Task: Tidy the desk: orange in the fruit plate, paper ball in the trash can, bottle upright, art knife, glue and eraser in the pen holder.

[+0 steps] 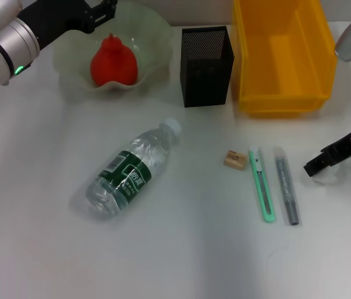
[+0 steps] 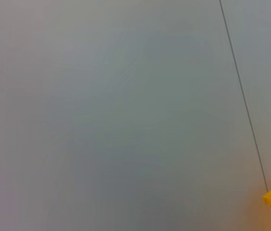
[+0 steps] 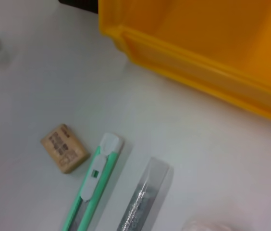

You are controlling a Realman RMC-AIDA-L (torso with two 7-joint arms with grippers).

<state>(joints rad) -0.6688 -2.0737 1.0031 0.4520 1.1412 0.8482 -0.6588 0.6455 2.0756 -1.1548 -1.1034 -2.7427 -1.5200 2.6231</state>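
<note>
Head view: orange point(image 1: 114, 62) sat in fruit plate point(image 1: 76, 78), upper left; left gripper point(image 1: 101, 14) above it, right gripper point(image 1: 322, 163) at right edge, finger states indiscernible; bottle point(image 1: 129, 169) lay centre.

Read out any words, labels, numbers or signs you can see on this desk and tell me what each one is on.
Nothing can be read outright.
Bottle: white print on the dark green label, too small to read.
Eraser: dark print on its top face, too blurred to read.
Art knife, glue, trash can, pen holder: no text visible.
</note>
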